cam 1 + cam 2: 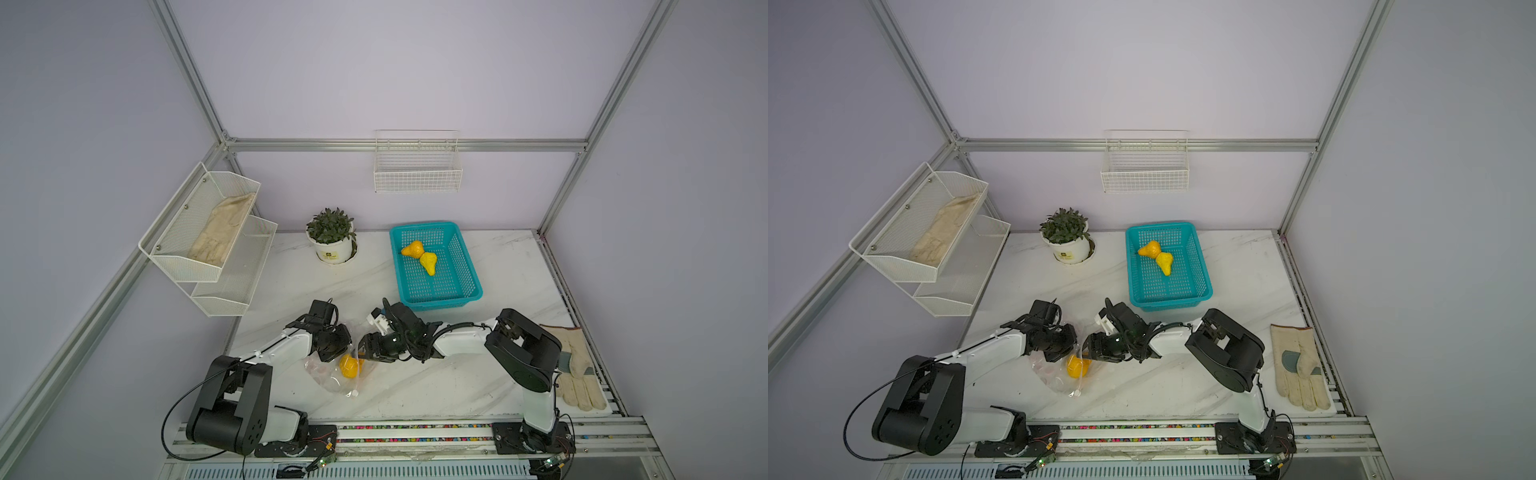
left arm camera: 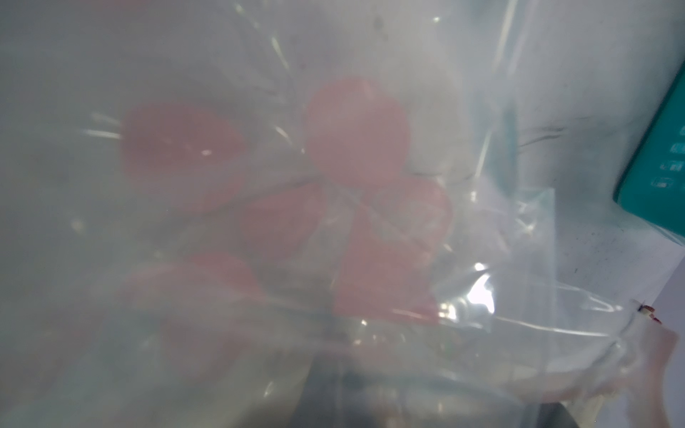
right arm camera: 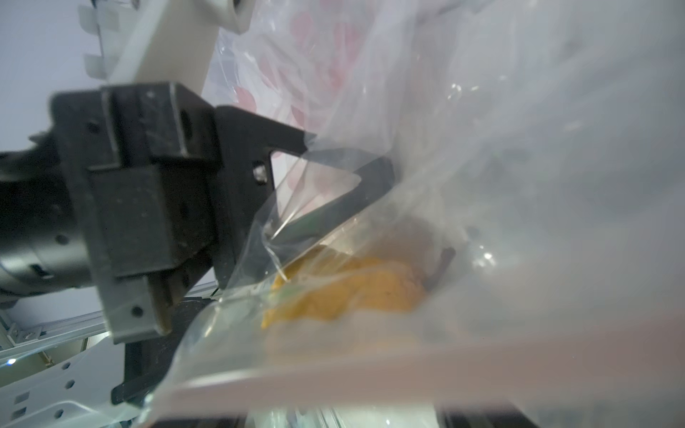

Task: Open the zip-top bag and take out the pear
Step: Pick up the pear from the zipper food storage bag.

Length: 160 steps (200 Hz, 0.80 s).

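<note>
One pear (image 1: 349,366) is sitting inside the zip-top bag (image 1: 327,379) on the bench (image 1: 457,386). You are pinching its plastic with closed left jaws; the right jaws are partly open. The bag is looking unzipped; taking the pear out is remaining.

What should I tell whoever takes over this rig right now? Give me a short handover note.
Left pincer: shut on an edge of the bag.
Right pincer: open at the mouth of the bag, gripping nothing.
Pear: inside the bag, which lies on the table near the front, between the arms.
Done: the bag looks unzipped.
Left: reach in with the right pincer, close on the pear and pull it out.
</note>
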{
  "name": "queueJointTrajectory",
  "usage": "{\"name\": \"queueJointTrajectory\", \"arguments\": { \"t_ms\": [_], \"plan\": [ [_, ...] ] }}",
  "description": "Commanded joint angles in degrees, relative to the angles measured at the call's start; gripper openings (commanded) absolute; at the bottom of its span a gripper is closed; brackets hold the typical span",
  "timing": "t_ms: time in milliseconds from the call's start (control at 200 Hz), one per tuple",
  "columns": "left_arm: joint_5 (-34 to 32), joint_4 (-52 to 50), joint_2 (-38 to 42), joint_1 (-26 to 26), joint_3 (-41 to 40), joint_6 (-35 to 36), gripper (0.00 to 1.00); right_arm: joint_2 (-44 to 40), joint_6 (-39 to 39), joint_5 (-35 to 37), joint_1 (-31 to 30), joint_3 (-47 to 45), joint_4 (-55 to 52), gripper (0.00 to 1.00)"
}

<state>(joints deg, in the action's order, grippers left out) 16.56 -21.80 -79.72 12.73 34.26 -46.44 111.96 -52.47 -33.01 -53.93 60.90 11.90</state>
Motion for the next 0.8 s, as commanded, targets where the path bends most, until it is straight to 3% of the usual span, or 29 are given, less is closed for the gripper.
{"name": "queueJointTrajectory", "arguments": {
  "t_ms": [0,135,390,545,795],
  "plan": [
    [-0.38,3.27,-4.38,1.27,-0.42,-1.88,0.00,-2.26,6.51,-1.07,-1.77,3.04,-7.06,0.76],
    [0.49,4.90,-6.98,1.55,0.04,-1.52,0.00,-2.89,21.81,11.60,-5.74,5.50,-17.76,0.83],
    [2.43,5.27,-10.25,1.60,1.11,0.97,0.00,-8.55,38.91,23.60,-7.35,-1.43,-11.86,0.85],
    [2.68,5.16,-11.10,1.59,1.40,1.78,0.00,-13.47,48.14,25.58,-7.46,-4.50,-10.32,0.83],
    [3.83,4.97,-11.85,1.60,1.88,2.84,0.00,-9.52,69.24,21.03,-8.51,-2.27,-8.98,0.71]
  ]
}}
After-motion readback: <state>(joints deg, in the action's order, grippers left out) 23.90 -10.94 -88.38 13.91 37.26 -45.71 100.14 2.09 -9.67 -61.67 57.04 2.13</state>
